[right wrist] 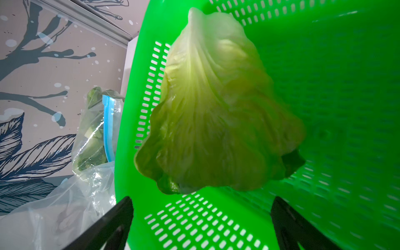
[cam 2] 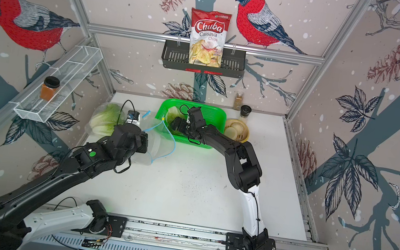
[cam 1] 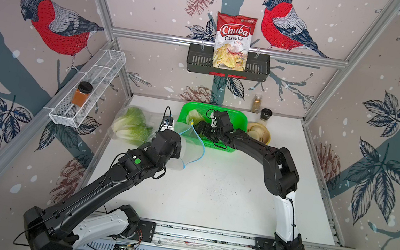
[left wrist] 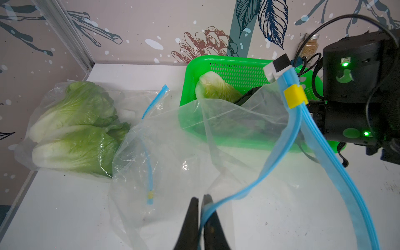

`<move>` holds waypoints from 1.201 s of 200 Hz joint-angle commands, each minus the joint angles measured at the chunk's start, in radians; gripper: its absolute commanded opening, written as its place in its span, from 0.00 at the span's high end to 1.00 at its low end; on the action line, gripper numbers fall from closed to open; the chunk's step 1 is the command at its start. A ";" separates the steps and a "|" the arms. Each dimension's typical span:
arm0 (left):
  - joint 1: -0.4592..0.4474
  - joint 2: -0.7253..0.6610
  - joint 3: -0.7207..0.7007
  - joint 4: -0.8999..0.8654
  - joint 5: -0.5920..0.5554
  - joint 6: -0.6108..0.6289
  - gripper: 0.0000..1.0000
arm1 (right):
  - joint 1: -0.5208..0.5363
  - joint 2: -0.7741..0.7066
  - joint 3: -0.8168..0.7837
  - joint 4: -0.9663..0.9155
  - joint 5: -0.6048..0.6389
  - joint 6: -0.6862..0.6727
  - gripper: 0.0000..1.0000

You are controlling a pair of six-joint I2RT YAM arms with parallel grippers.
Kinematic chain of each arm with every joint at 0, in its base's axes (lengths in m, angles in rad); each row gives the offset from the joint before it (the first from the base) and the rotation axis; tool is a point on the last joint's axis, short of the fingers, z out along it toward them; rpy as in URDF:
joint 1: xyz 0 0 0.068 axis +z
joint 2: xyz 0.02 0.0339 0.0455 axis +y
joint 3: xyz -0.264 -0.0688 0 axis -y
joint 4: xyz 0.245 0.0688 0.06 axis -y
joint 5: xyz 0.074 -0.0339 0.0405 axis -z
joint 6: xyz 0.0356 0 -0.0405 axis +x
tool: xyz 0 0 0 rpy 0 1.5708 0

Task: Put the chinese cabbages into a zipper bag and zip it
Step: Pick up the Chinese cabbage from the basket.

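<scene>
One chinese cabbage (right wrist: 212,108) lies in the green basket (right wrist: 324,65), also seen in both top views (cam 1: 194,116) (cam 2: 174,113). My right gripper (right wrist: 201,207) hovers open just short of its leafy end, fingers wide apart and holding nothing. Two more cabbages (left wrist: 75,134) (cam 1: 130,125) lie inside a clear bag at the table's far left. My left gripper (left wrist: 201,201) is shut on the blue zip strip (left wrist: 292,129) of a second clear zipper bag (left wrist: 216,140) (cam 1: 192,143). That bag's mouth gapes towards the basket, and a yellow slider (left wrist: 295,96) sits on its strip.
A wooden bowl of pale discs (cam 1: 258,133) stands right of the basket, with two spice jars (cam 1: 256,103) (cam 1: 265,114) behind it at the back wall. A chips bag (cam 1: 232,41) sits in a black wall basket. A wire shelf (cam 1: 97,79) on the left wall holds an orange jar (cam 1: 82,94).
</scene>
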 commanded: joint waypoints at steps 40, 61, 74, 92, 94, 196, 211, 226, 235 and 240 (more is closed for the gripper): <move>0.008 0.014 -0.001 0.034 -0.009 -0.004 0.91 | -0.010 0.091 0.112 0.052 -0.048 0.060 0.01; 0.010 0.017 0.000 0.036 -0.001 -0.002 0.91 | -0.026 0.110 0.154 0.031 -0.038 0.047 0.03; 0.010 0.020 -0.001 0.038 0.001 -0.004 0.92 | -0.035 0.113 0.164 0.031 -0.030 0.046 0.05; 0.010 0.022 -0.008 0.047 0.001 -0.014 0.92 | -0.046 0.115 0.160 0.045 -0.025 0.069 0.06; 0.010 0.021 -0.008 0.050 0.003 -0.014 0.92 | -0.046 0.115 0.161 0.044 -0.025 0.070 0.06; 0.010 0.057 -0.011 0.082 0.019 -0.019 0.93 | -0.063 0.116 0.110 0.165 0.004 0.157 0.54; 0.010 0.061 -0.008 0.079 0.023 -0.020 0.93 | -0.069 0.101 0.084 0.201 -0.002 0.155 0.64; 0.010 0.061 -0.008 0.080 0.033 -0.018 0.93 | -0.073 0.084 0.056 0.230 0.001 0.155 0.75; 0.010 0.060 -0.008 0.083 0.036 -0.020 0.93 | -0.077 0.073 0.039 0.250 -0.001 0.157 0.82; 0.010 0.061 -0.009 0.085 0.042 -0.018 0.93 | -0.080 0.065 0.027 0.263 -0.001 0.159 0.85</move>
